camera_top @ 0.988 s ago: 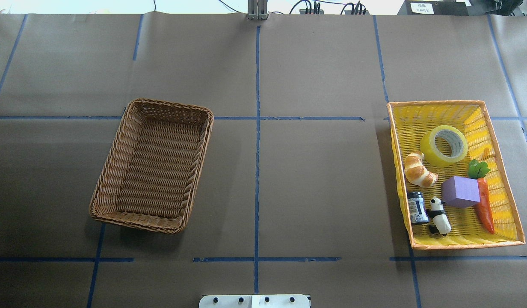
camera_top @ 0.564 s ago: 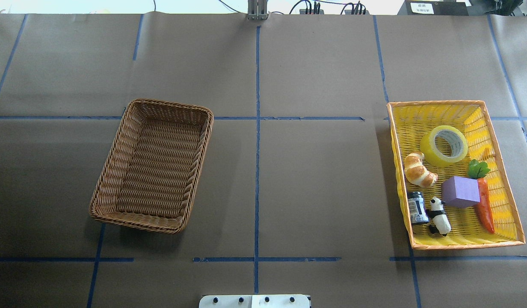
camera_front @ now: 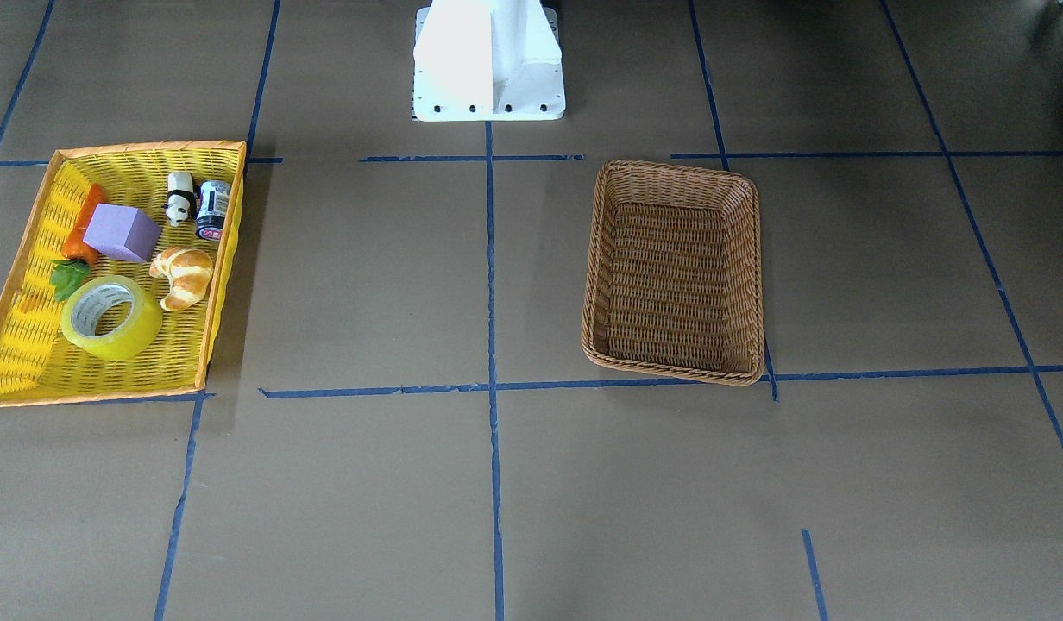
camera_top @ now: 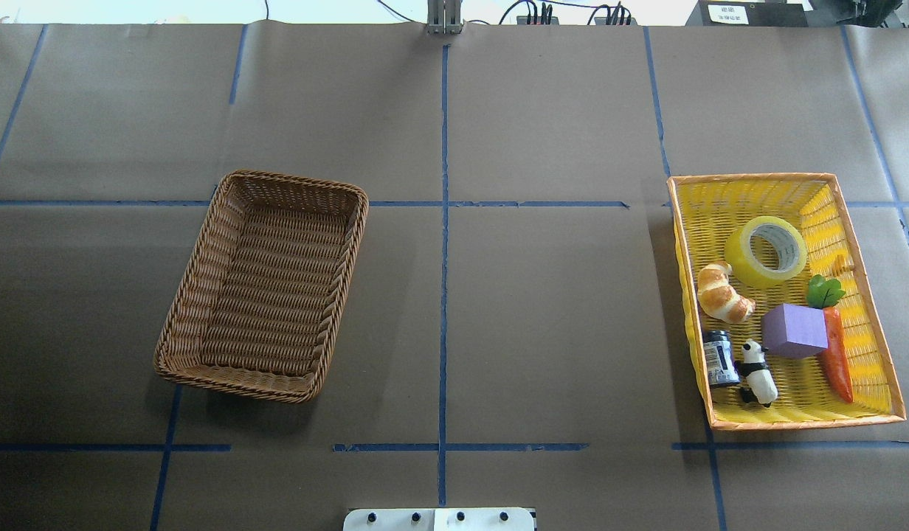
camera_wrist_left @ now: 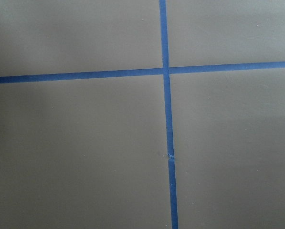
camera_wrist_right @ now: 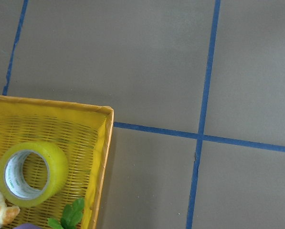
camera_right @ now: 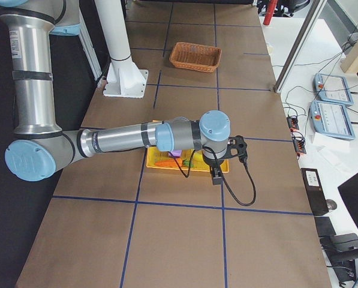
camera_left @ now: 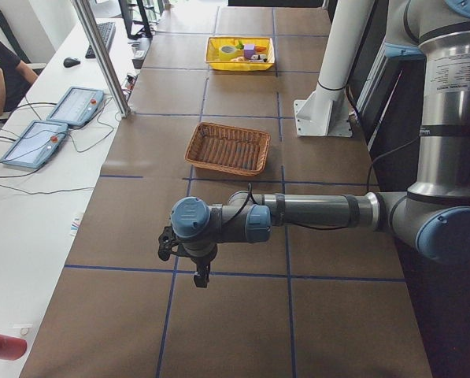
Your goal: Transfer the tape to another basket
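Note:
The tape point(camera_top: 742, 259), a yellow-green roll with a grey-white core, lies flat in the far part of the yellow basket point(camera_top: 786, 178) on the table's right. It also shows in the front view point(camera_front: 136, 333) and the right wrist view point(camera_wrist_right: 57, 166). The brown wicker basket point(camera_top: 263, 284) stands empty on the left point(camera_front: 674, 272). My right gripper point(camera_right: 216, 178) hangs above the table just outside the yellow basket's far end; I cannot tell if it is open. My left gripper point(camera_left: 201, 276) hangs over bare paper well to the left of the brown basket point(camera_left: 227, 148); I cannot tell its state.
The yellow basket also holds a croissant point(camera_top: 722, 293), a purple block point(camera_top: 794, 330), a carrot point(camera_top: 836, 358), a panda figure point(camera_top: 758, 372) and a small can point(camera_top: 719, 358). Brown paper with blue tape lines covers the table. The white robot base point(camera_front: 488, 60) stands at the near middle.

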`<state>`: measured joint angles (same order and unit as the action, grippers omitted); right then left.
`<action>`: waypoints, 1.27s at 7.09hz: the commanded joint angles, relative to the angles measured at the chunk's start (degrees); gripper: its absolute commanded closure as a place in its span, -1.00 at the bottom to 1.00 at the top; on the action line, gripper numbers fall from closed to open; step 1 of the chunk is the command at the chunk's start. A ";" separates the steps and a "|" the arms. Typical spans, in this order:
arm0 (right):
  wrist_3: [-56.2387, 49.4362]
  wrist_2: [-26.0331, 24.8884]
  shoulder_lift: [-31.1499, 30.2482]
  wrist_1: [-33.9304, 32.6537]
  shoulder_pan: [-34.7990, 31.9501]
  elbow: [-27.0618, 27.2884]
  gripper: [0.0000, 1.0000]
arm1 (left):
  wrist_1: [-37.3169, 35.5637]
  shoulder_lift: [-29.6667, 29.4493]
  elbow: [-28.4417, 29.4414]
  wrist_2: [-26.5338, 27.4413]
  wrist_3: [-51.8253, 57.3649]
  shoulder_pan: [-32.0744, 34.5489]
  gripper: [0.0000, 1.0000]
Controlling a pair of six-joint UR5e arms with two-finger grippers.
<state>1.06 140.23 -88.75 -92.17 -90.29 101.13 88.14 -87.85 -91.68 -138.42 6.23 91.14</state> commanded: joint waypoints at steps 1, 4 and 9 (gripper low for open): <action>11.80 -1.09 0.42 0.23 7.27 2.92 -1.00 | 0.01 0.05 -0.25 -0.09 0.01 0.00 -1.00; 25.69 -7.03 0.33 10.75 17.99 2.40 -1.00 | 0.01 0.05 -0.34 -0.18 -0.08 0.00 -1.00; 32.60 -9.19 2.26 21.94 26.12 -6.99 -1.00 | 0.10 0.05 -0.34 -0.18 -0.08 0.00 -1.00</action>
<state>33.43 131.18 -87.29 -71.25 -65.45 96.02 88.24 -87.80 -92.01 -138.60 6.15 91.14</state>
